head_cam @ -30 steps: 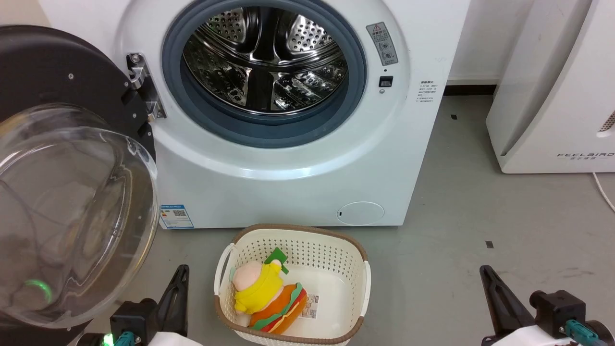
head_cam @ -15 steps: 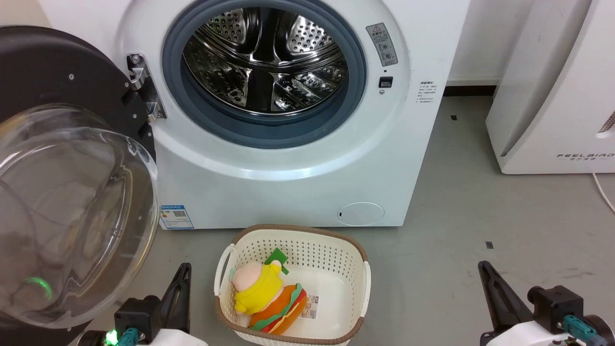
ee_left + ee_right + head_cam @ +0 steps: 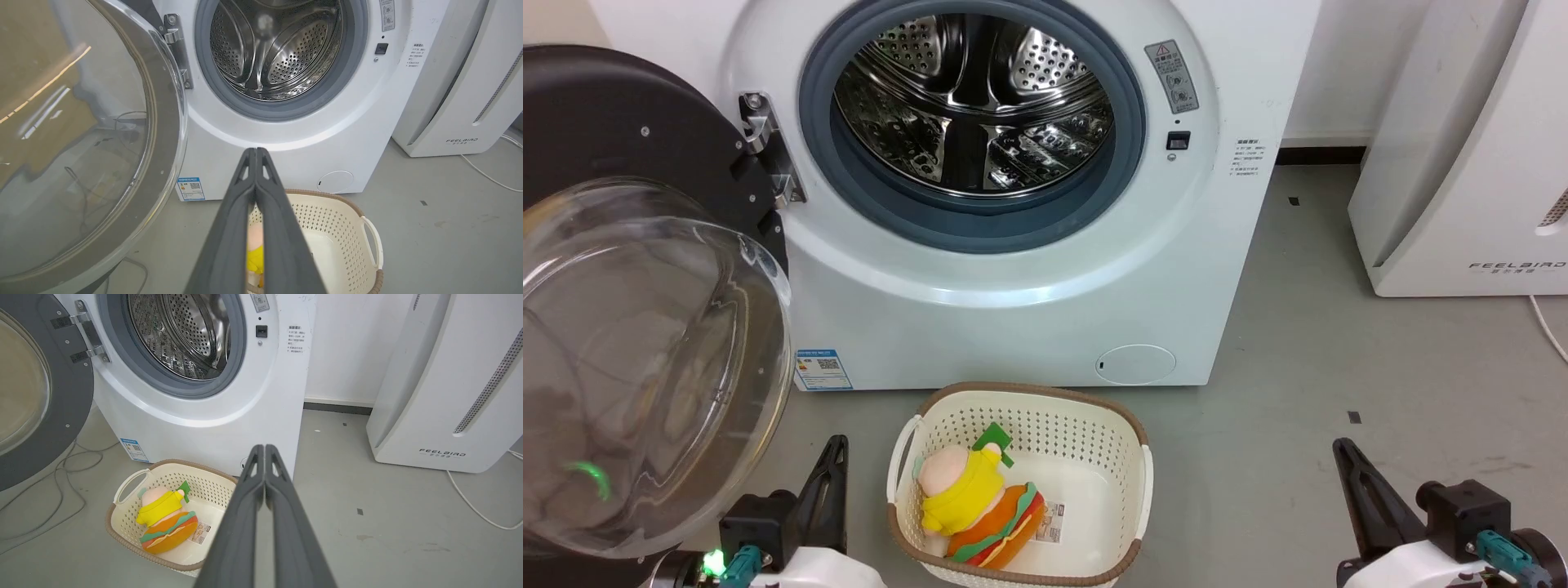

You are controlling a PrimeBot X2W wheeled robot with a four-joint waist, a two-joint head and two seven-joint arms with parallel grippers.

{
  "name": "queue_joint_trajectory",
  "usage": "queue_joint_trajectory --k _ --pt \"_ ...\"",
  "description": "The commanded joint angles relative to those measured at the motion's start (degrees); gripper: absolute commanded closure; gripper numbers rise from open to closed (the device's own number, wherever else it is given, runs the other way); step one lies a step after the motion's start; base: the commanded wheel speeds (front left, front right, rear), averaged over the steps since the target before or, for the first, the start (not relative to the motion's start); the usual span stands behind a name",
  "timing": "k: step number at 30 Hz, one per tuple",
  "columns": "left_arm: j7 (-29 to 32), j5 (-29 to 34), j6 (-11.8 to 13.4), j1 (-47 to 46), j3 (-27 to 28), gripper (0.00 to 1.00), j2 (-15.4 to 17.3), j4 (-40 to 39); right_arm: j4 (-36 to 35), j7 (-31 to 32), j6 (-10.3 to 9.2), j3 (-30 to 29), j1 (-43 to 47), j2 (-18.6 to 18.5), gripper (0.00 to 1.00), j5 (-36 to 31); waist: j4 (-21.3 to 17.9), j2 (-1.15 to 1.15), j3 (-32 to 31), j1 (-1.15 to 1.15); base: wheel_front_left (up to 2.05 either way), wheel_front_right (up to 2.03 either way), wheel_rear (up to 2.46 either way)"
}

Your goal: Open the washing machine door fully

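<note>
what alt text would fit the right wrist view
A white washing machine stands with its door swung open at left, steel drum exposed. On the floor before it, a cream basket holds a plush toy; the shut right claw rises in the foreground.

You see the left gripper [image 3: 255, 154] with its two dark fingers pressed together at the tips, pointing at the white front of the washing machine [image 3: 286, 134] below its steel drum [image 3: 278, 45]. The washing machine door [image 3: 163, 122] stands open on its hinge [image 3: 178, 53] at the left. A basket [image 3: 347, 216] sits on the floor [image 3: 449, 228] just before the machine, with something yellow [image 3: 255, 259] showing between the fingers.
</note>
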Motion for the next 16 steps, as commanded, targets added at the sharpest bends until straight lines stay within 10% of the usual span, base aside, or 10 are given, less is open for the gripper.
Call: queue_joint_trajectory --k 1,16 --pt "0.5 0.8 -0.3 -0.9 0.4 1.0 -0.3 -0.3 -0.4 0.2 0.02 0.2 -1.2 0.1 1.0 -0.6 0.0 0.0 0.0 0.0 0.0 0.0 0.0" --pt "1.8 2.8 -0.8 -1.6 1.5 1.0 -1.6 -0.7 -0.7 0.5 0.02 0.4 -2.0 0.1 1.0 -1.2 0.0 0.0 -0.1 0.0 0.0 0.0 0.0"
